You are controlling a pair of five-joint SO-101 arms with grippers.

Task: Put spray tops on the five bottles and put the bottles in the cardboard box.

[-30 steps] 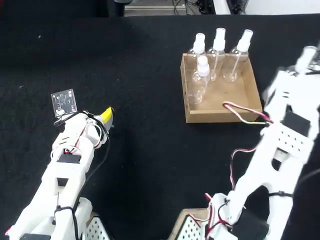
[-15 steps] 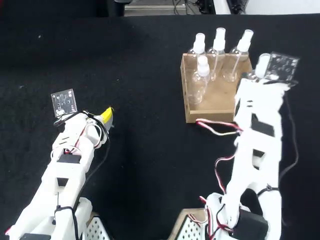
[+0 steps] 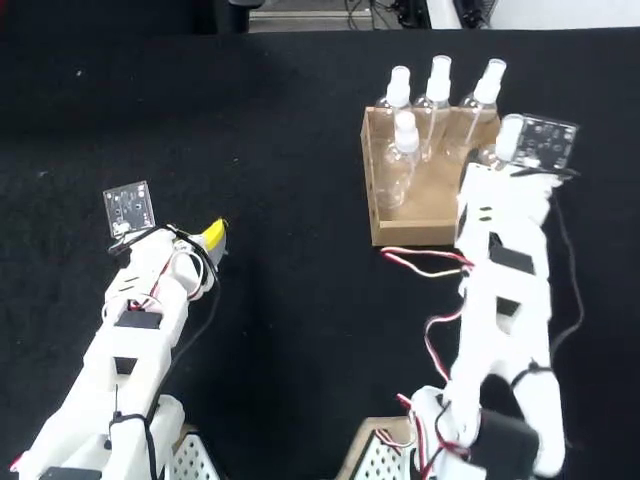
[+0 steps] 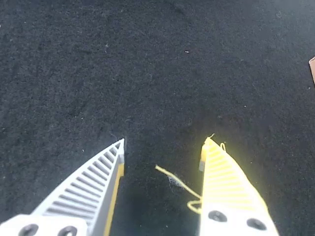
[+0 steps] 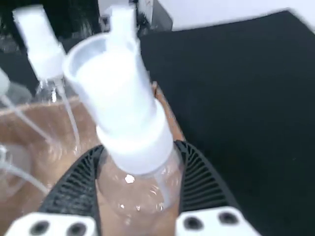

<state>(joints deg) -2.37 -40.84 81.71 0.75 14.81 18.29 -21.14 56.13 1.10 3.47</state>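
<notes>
Overhead view of a black table [image 3: 290,130]. The box [image 3: 415,236] sits toward the far right corner with four capped bottles [image 3: 438,95] standing inside, three along its far wall and one nearer its left wall. The right gripper [image 5: 140,150] hovers over the box's right edge, its jaws clamped around a fifth bottle [image 5: 135,194] that has its spray top [image 3: 509,135] on. The left gripper [image 4: 164,145] is toward the table's left edge, jaws spread wide, holding nothing
</notes>
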